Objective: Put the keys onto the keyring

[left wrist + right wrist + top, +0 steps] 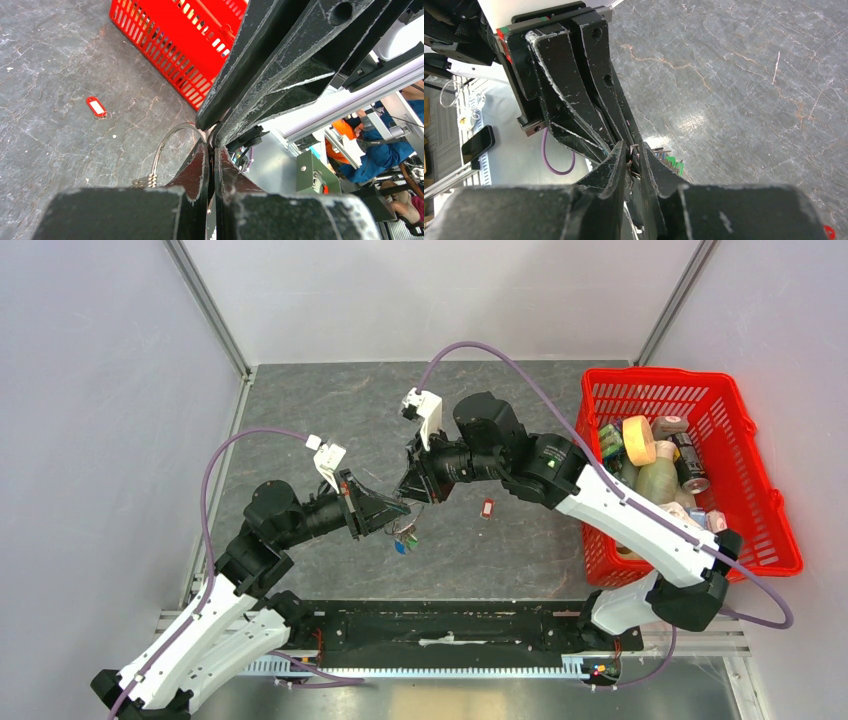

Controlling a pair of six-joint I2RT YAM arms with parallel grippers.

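Observation:
Both grippers meet tip to tip above the table's middle. My left gripper (pixel 396 513) is shut on the thin silver keyring (pixel 163 148), whose wire arcs up left of the fingertips with small loops (pixel 145 181) on it. My right gripper (pixel 417 496) is closed to a narrow gap on the same ring from the other side; its fingers (pixel 280 65) fill the top of the left wrist view. Green and blue keys (pixel 404 537) hang below the grippers, and a green head (pixel 674 164) shows beside my right gripper (pixel 636 157). A red key (pixel 487 508) tag lies on the table, also in the left wrist view (pixel 97 107).
A red plastic basket (pixel 760 490) full of bottles and packets stands at the right edge, with its wall in the left wrist view (pixel 165 45). The grey stone-pattern table has white walls at the back and left. A black rail runs along the near edge.

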